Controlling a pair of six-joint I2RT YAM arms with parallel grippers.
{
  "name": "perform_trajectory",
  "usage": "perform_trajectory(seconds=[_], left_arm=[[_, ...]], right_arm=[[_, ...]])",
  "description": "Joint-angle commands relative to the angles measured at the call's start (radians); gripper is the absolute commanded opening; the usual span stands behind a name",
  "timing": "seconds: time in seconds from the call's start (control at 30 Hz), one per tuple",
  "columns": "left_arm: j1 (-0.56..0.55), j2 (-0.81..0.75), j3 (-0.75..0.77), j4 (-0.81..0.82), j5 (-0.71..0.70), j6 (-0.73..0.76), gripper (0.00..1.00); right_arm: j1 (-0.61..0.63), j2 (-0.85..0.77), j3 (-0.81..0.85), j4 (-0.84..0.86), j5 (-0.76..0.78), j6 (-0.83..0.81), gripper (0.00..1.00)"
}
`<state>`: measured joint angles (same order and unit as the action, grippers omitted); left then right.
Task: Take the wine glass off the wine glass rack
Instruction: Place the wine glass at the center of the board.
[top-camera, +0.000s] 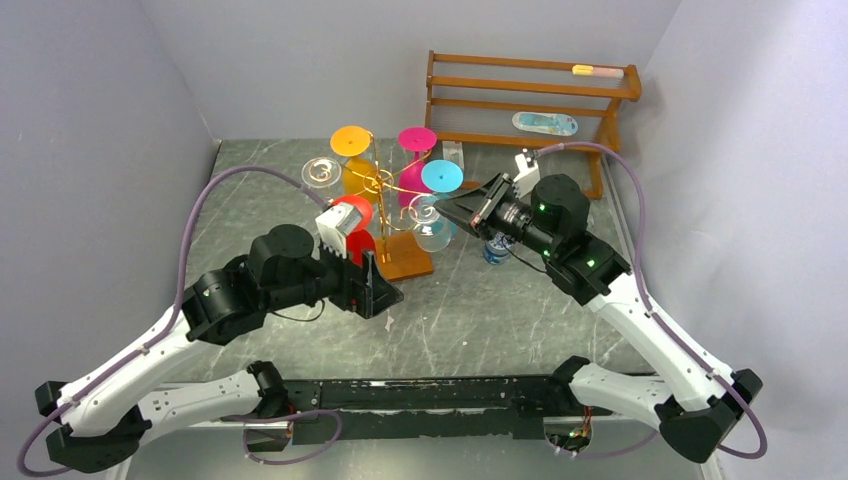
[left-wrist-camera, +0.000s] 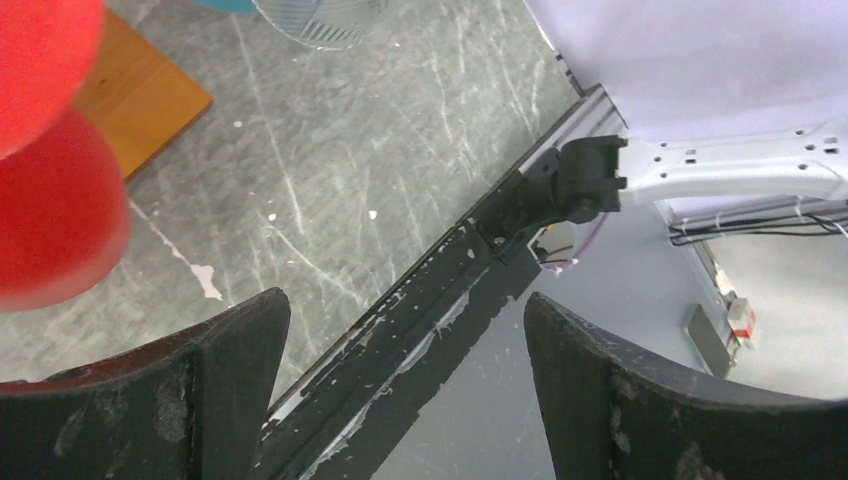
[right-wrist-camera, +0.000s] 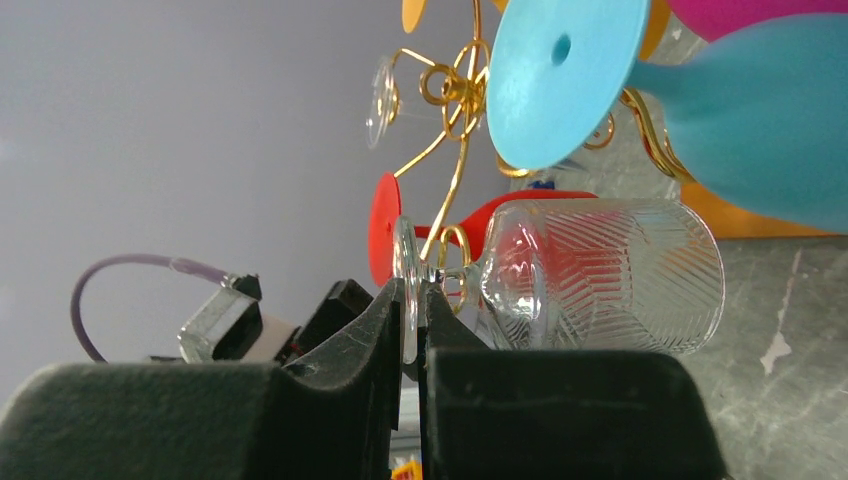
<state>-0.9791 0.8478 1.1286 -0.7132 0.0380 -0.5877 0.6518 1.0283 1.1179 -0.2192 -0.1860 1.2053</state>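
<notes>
Right end effector (right-wrist-camera: 412, 300) is pinching the foot of the clear wine glass (right-wrist-camera: 600, 275), which hangs on the wine glass rack (right-wrist-camera: 454, 180). Draw it out level along the wire arm, minding the blue glass (right-wrist-camera: 740, 110). Your left end effector (left-wrist-camera: 405, 312) hangs spread and empty.

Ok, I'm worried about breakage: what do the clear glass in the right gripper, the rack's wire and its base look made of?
The clear wine glass looks like glass or clear plastic, unclear which: see-through, glossy, with ribbed lines. The rack's wire looks like gold-finished metal, thin and shiny. Its base looks like orange-brown wood, with visible grain.
</notes>
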Motion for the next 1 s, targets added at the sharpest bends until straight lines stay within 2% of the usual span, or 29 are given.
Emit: perform_trajectory(seconds=[0.0, 0.23, 0.37, 0.47, 0.53, 0.73, 0.97], left_arm=[[-0.007, 0.008, -0.009, 0.076, 0.115, 0.019, 0.92], [-0.007, -0.011, -0.049, 0.172, 0.181, -0.018, 0.92], [-0.008, -0.027, -0.095, 0.253, 0.218, -0.069, 0.92], [-0.007, -0.053, -0.180, 0.377, 0.242, -0.134, 0.91], [-0.007, -0.080, -0.237, 0.463, 0.237, -0.179, 0.90], [-0.009, -0.112, -0.344, 0.649, 0.229, -0.270, 0.84], [-0.030, -0.085, -0.374, 0.743, 0.219, -0.292, 0.76]], right_arm=[[-0.003, -0.063, -0.012, -0.012, -0.019, -0.074, 0.00], [-0.004, -0.170, -0.091, -0.027, -0.097, -0.136, 0.00], [-0.002, -0.219, -0.136, -0.019, -0.183, -0.234, 0.00], [-0.003, -0.245, -0.127, -0.120, -0.175, -0.345, 0.00], [-0.003, -0.267, -0.138, -0.114, -0.219, -0.385, 0.00], [-0.002, -0.232, -0.162, -0.058, -0.430, -0.438, 0.00], [-0.003, -0.215, -0.204, -0.010, -0.484, -0.442, 0.00]])
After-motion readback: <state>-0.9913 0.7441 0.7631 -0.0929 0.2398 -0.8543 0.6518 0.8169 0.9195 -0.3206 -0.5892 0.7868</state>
